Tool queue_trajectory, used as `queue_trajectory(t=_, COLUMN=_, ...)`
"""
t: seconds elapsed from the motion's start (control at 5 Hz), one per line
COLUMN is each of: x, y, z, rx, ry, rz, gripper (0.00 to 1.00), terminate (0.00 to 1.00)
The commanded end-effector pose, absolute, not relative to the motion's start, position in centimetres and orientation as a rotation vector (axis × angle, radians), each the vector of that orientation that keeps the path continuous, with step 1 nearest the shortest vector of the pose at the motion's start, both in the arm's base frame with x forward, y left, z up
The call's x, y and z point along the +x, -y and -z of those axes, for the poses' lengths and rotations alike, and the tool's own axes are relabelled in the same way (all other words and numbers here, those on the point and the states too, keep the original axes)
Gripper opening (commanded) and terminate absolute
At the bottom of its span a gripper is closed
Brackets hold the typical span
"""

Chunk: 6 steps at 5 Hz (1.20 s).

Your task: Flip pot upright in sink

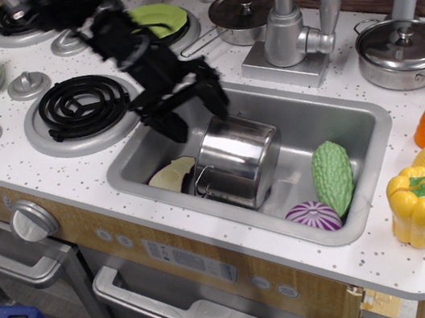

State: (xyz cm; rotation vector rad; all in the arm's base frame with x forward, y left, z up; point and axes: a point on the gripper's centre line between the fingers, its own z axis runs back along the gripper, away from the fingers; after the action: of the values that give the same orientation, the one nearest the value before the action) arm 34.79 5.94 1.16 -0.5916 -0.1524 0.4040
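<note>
The shiny steel pot (235,160) lies tilted on its side in the left half of the grey sink (371,155), its mouth facing down and left, a wire loop handle at its lower left. My black gripper (197,116) is open and empty. It hangs over the sink's back left corner, just above and left of the pot. Its arm reaches in from the upper left across the stove, and its image is blurred.
An eggplant slice (170,175) lies left of the pot. A green bumpy gourd (333,175) and a purple onion half (313,215) lie at the sink's right. The faucet (287,28) stands behind. A lidded pot (404,51), a small pan (241,15) and toy vegetables (421,202) sit on the counter.
</note>
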Motion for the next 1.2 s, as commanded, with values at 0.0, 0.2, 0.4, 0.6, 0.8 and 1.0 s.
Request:
queue_trajectory(t=0.0, x=35.2, y=-7.7, z=-1.4, rx=-0.839, ry=0.18, rz=-0.402, gripper=1.0, terminate=0.0)
queue_trajectory(t=0.2, x=35.2, y=-7.7, z=-0.6, rx=-0.957, ry=0.195, rz=-0.413, gripper=1.0, terminate=0.0)
queue_trajectory(t=0.4, x=35.1, y=-6.9, z=-0.7, rx=-0.926, ry=0.221, rz=-0.389, gripper=1.0, terminate=0.0)
queue_trajectory(t=0.6, x=35.3, y=-5.4, z=-1.3, rx=-0.822, ry=0.296, rz=-0.38, gripper=1.0, terminate=0.0)
queue_trajectory(t=0.8, x=35.5, y=-4.7, z=-1.4, rx=-0.796, ry=0.317, rz=-0.402, gripper=1.0, terminate=0.0)
queue_trajectory(t=1.0, x=35.7, y=-4.1, z=-1.6, rx=-0.77, ry=0.332, rz=-0.436, gripper=1.0, terminate=0.0)
